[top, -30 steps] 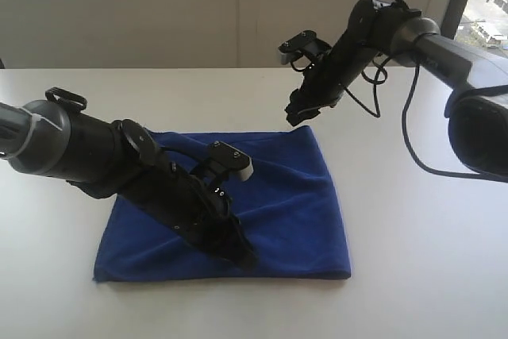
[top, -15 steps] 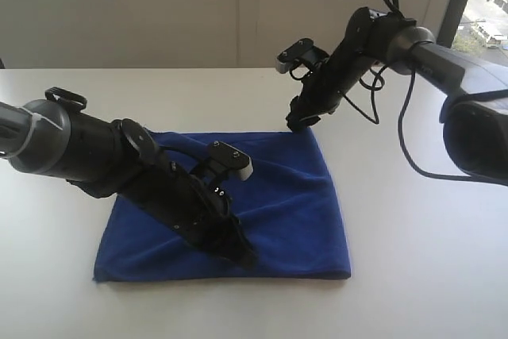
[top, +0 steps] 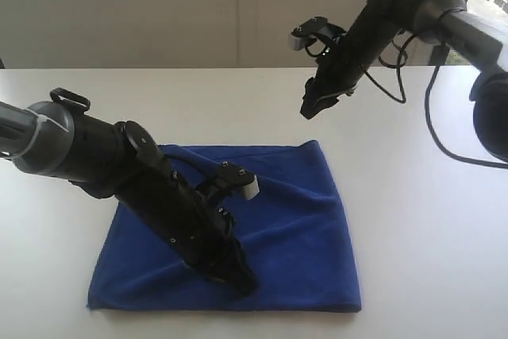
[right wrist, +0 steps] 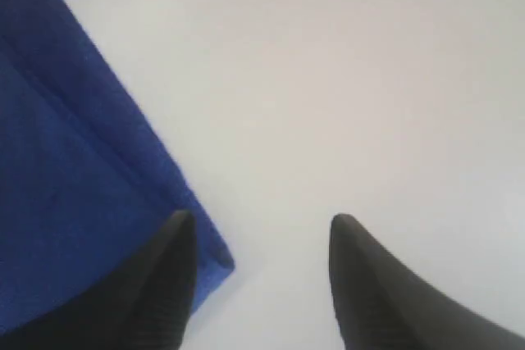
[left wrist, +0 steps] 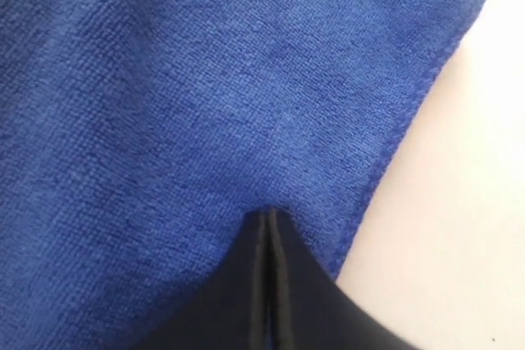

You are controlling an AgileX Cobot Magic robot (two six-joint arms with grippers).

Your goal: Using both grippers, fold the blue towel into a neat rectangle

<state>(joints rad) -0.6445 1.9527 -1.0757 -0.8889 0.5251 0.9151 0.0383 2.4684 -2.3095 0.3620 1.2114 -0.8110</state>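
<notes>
Towel (top: pixel 298 204) lies flat on the table (top: pixel 421 196), soft and limp; left gripper (top: pixel 242 282), shut, presses it; right gripper (top: pixel 309 109) hangs open, empty, above the far corner, probably the best hold

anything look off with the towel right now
Slightly: the blue towel is not flat. Creases run across it beside the shut left gripper, whose tip rests on the cloth. Nothing spilled or damaged.
</notes>
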